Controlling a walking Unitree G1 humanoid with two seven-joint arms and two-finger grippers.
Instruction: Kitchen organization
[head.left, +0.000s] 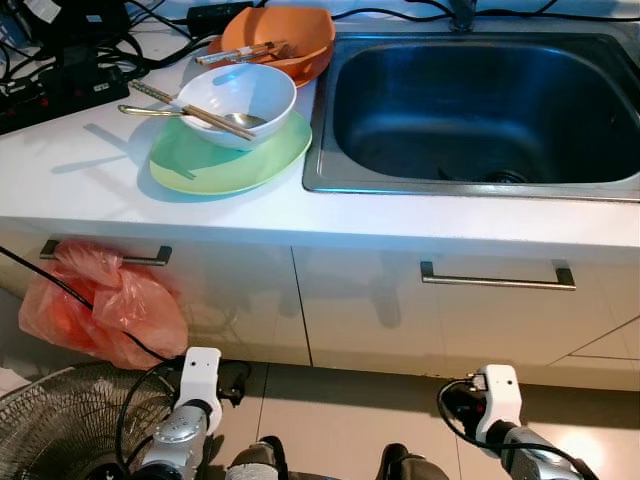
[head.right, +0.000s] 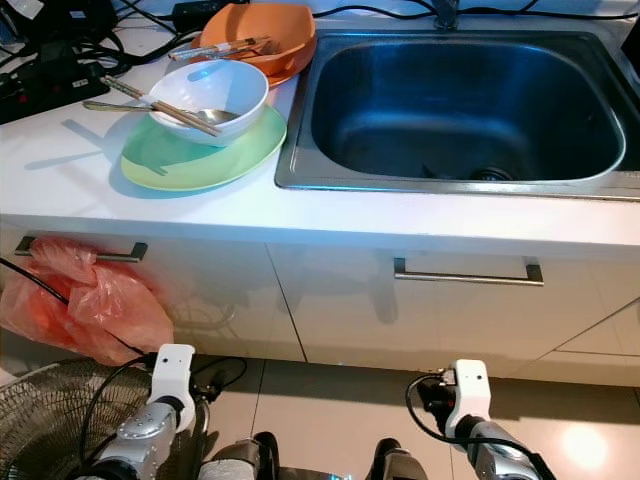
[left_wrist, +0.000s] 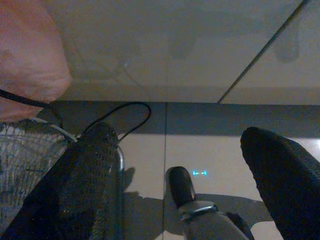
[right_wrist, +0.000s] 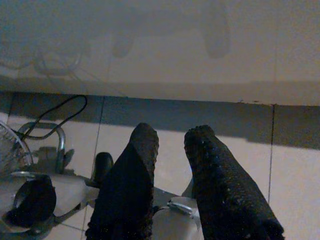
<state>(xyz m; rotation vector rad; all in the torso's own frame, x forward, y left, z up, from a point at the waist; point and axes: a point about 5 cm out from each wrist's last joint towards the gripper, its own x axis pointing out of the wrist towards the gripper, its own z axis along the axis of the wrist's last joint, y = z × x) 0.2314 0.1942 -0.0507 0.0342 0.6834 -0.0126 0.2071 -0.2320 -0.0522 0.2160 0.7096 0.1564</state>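
- Overhead, the white countertop (head.left: 90, 170) is carrying a small stack of dishes just left of the steel sink (head.left: 480, 105), whose basin is lying bare down to the drain.
- A white bowl (head.left: 240, 100) is sitting on a pale green plate (head.left: 225, 160), with a pair of chopsticks (head.left: 190, 110) slanting across its rim and a spoon (head.left: 150, 111) resting partly inside and poking out to the left.
- An orange bowl (head.left: 285, 40) is standing just behind them, touching the sink's edge, and it is holding another pair of chopsticks (head.left: 240, 52).
- Black cables and a power strip (head.left: 60, 75) are crowding the back left corner of the counter.
- An orange plastic bag (head.left: 100, 305) is hanging from the left cabinet handle (head.left: 105, 252); a second handle (head.left: 497, 275) is running under the sink.
- A wire fan grille (head.left: 60, 425) is standing on the tiled floor at lower left.
- Both arms are hanging low in front of the cabinets, well below the dishes.
- The left gripper (left_wrist: 180, 185) is pointing at the floor tiles with its two black fingers spread wide and nothing between them.
- The right gripper (right_wrist: 171, 185) is also pointing down at the tiles, its fingers sitting close with a narrow gap, gripping nothing.
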